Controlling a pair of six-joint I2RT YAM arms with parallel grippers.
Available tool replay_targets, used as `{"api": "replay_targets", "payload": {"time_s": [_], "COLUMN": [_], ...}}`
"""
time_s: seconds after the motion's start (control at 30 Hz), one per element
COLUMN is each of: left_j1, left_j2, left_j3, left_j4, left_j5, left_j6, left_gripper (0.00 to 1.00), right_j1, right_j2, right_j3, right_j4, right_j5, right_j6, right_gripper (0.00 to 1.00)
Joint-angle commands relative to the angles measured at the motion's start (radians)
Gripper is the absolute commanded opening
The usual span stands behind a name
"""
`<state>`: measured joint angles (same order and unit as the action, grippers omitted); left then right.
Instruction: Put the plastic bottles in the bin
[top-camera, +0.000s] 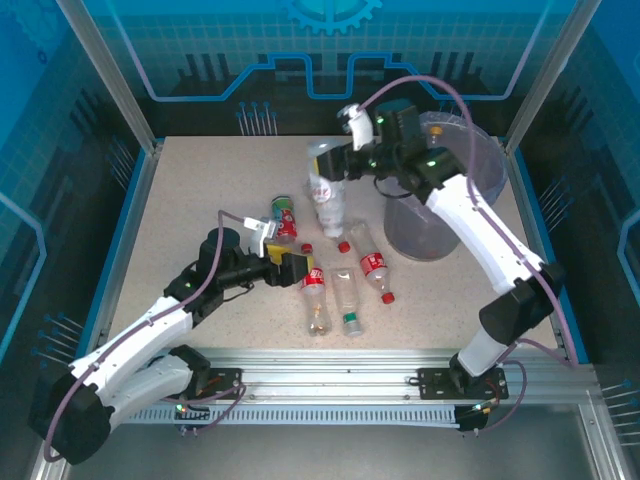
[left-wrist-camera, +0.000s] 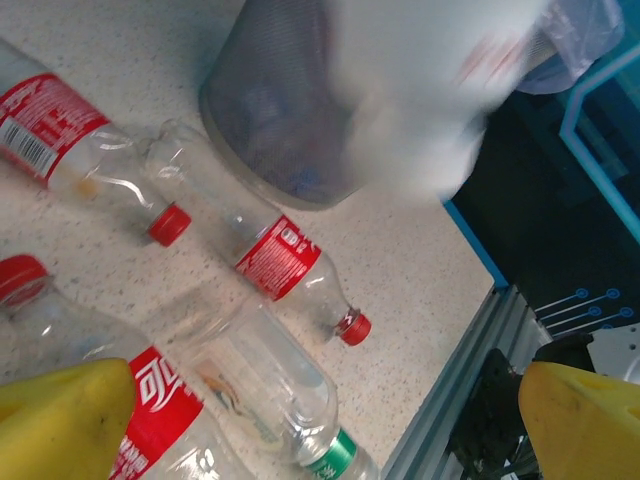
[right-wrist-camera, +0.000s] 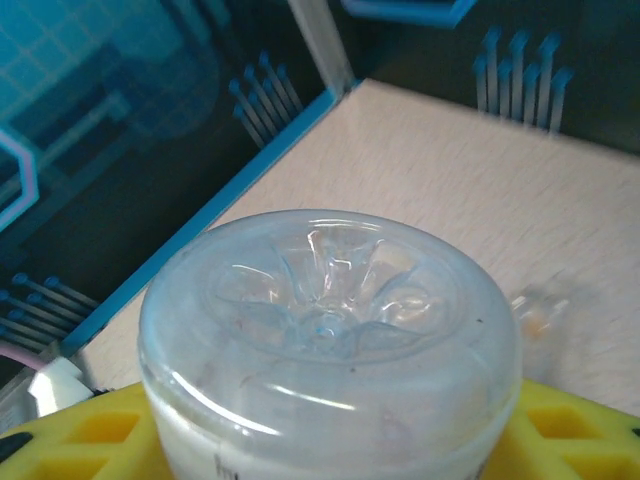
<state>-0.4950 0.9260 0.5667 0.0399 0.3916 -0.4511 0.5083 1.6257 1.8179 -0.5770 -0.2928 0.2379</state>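
Observation:
My right gripper is shut on a clear, white-labelled plastic bottle, which hangs above the table just left of the bin. In the right wrist view the bottle's base sits between my yellow fingers. My left gripper hovers open, low over a cluster of lying bottles: a red-labelled one, a green-capped clear one and another red-labelled one. In the left wrist view the green-capped bottle lies between the spread fingertips.
A can with a green and red label lies behind the left gripper. A further red-labelled bottle lies at the left of the left wrist view. The grey bin stands beyond. The table's metal front rail runs close by.

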Motion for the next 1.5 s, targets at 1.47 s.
{"api": "replay_targets", "payload": {"time_s": [1.47], "left_j1": [-0.053], "left_j2": [0.223], "left_j3": [0.016], "left_j4": [-0.153], "left_j5": [-0.13], "left_j6": [-0.104], "left_gripper": [0.99], "right_j1": [-0.473], "right_j2": [-0.056], "right_j3": [-0.263], "right_j4": [-0.168], "right_j5": [0.141], "right_j6": [-0.207], "right_gripper": [0.51]}}
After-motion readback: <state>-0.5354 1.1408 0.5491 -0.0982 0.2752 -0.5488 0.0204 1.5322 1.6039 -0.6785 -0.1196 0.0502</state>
